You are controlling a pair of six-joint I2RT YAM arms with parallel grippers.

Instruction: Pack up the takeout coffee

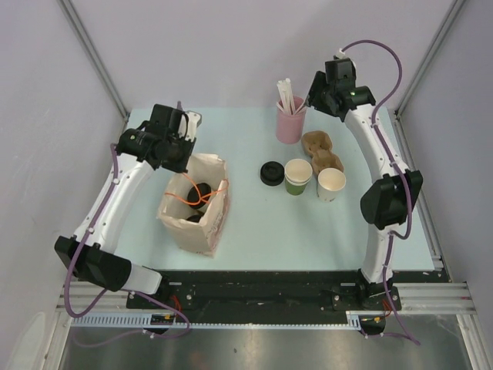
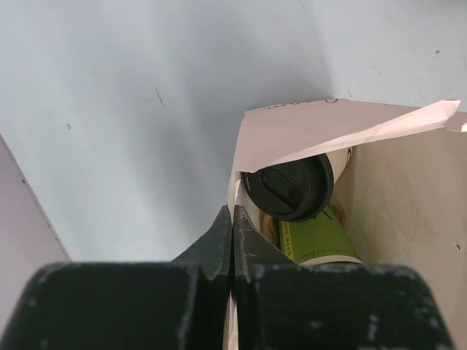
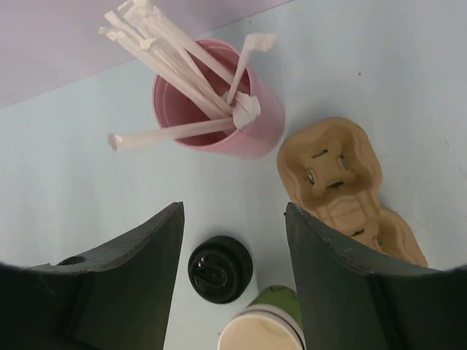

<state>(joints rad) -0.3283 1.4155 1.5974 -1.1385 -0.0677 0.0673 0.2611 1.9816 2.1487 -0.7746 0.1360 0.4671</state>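
A brown paper bag (image 1: 202, 231) stands open at the left. Inside it lie cups with black lids (image 1: 202, 191); the left wrist view shows a green cup (image 2: 317, 237) with its black lid (image 2: 288, 186) in the bag (image 2: 408, 204). My left gripper (image 1: 183, 158) (image 2: 231, 213) is shut on the bag's rim. On the table stand a green cup (image 1: 298, 176) (image 3: 270, 321) and a white cup (image 1: 331, 183), both without lids, and a loose black lid (image 1: 271, 173) (image 3: 220, 268). My right gripper (image 1: 313, 100) (image 3: 233, 211) is open and empty, high above the loose lid.
A pink cup of straws (image 1: 290, 119) (image 3: 252, 127) stands at the back. A brown cardboard cup carrier (image 1: 322, 150) (image 3: 343, 182) lies beside it, behind the two open cups. Orange cord handles (image 1: 185, 199) cross the bag's mouth.
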